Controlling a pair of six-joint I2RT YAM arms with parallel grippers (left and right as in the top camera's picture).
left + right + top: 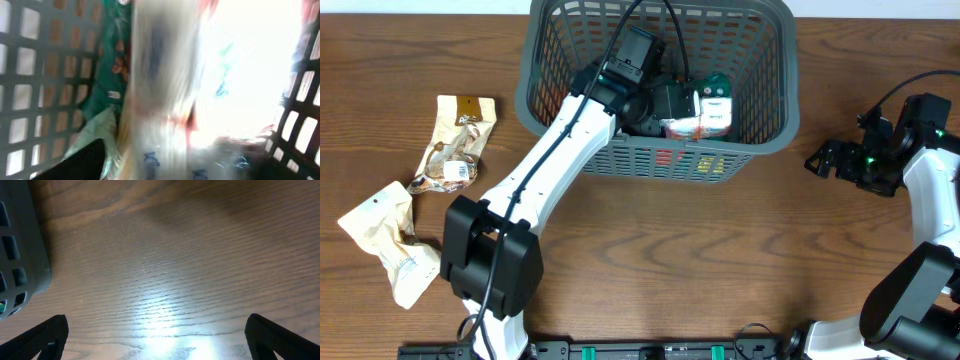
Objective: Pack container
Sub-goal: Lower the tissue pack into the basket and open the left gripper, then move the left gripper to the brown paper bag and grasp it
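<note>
The dark grey container (535, 70) stands at the back middle of the table. My left arm reaches into it. My left gripper (672, 105) is high inside, with a white and red snack packet (705, 120) at its tip. In the blurred left wrist view this white packet (225, 75) fills the space between the fingers (185, 165), beside a green packet (110, 60) and the lattice wall (30, 75). My right gripper (820, 160) is open and empty over bare wood to the right of the container (20, 255); nothing lies between its fingers (157, 340).
Two pale, crumpled snack packets lie on the table at the left, one at the back (460, 140) and one nearer the front (385, 240). A green packet (718, 88) lies inside the container.
</note>
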